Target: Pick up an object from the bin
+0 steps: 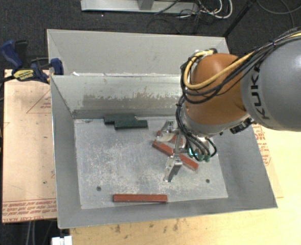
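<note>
Short red-brown bar (162, 147) lies flat on bin (63, 152) floor, approx 3 o'clock from floor centre, slanted. Gripper (166, 155) is right over it, claw spread: one finger at the bar's 12 o'clock side, the other at its 6 o'clock side, bar btwn them, not pinched. Orange wrist cover (214, 93) sits above. Dark grey-green block (125, 121) at 11 o'clock by back wall. Longer red-brown strip (140, 198) at 6 o'clock, near front edge, well apart.

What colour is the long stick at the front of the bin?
The stick is reddish brown, plain to see in the camera view.
</note>
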Available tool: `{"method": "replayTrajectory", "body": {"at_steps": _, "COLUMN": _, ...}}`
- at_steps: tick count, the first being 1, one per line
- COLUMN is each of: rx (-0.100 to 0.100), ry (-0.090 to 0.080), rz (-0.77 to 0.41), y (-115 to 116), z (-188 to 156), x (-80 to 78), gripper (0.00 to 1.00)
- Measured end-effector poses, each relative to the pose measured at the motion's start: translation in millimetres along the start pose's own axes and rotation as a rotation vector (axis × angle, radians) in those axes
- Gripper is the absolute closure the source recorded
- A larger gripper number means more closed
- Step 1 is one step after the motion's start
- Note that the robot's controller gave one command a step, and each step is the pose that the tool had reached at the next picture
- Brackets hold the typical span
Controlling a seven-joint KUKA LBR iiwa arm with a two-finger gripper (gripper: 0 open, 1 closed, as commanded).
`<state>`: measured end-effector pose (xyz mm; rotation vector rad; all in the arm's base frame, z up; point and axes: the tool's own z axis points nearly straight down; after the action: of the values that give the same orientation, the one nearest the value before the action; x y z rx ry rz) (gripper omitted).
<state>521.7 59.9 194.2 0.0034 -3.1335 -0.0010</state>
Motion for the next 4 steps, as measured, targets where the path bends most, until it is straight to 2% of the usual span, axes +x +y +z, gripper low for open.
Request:
{"method": "replayTrajectory", "body": {"at_steps": 1, "rx": 0.0, "ry": -0.008, "rz": 0.002, "y": -0.3, "z": -3.8, "x": -1.7, "gripper": 0.0}}
{"method": "replayTrajectory", "body": {"at_steps": 2, "rx": -0.001, "ry": -0.014, "rz": 0.07, "y": -43.4, "z": 69.1, "x": -31.6, "gripper": 0.0}}
{"method": "replayTrajectory", "body": {"at_steps": 3, "rx": 0.0, "ry": -0.013, "rz": -0.094, "y": -79.2, "z": 112.4, "x": -49.3, "gripper": 0.0}}
{"method": "replayTrajectory", "body": {"at_steps": 4, "rx": -0.004, "ry": -0.02, "rz": 0.148, "y": -69.9, "z": 115.0, "x": -49.1, "gripper": 0.0}}
